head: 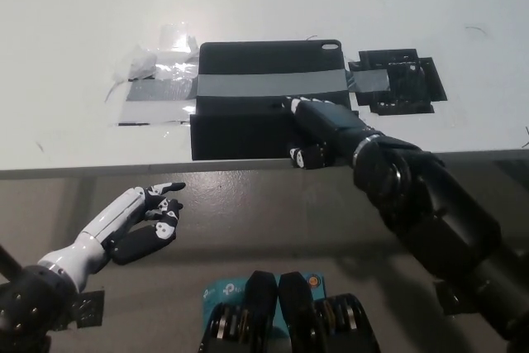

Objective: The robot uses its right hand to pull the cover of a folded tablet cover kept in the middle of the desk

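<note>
The cover [264, 93] is a flat black folded slab sitting mid-desk, right up against the near edge of the white desk [74, 22]. A grey tape band [269, 84] runs across it side to side, and there's a little cutout at its 1 o'clock corner. Its front flap hangs right at the desk edge.

The right hand [318, 130] comes in from 5 o'clock, black arm stretching up from the bottom right. It's lying on the cover's front part, around the 5 o'clock side of it, fingers [307, 109] laid out flat over the top surface and the thumb tucked down at the front edge. So it looks like it's pinching that front flap, but honestly can't tell for sure if it's got a real grip or is just resting there.

At 9 o'clock from the cover there's a messy patch of clear tape [157, 64] and more grey tape stuck to the desk. At 3 o'clock, a black block thing [401, 84] sits taped down, just beside the cover.

The left hand [145, 221] hangs below the desk edge at 7 o'clock, holding nothing, fingers loosely apart.
</note>
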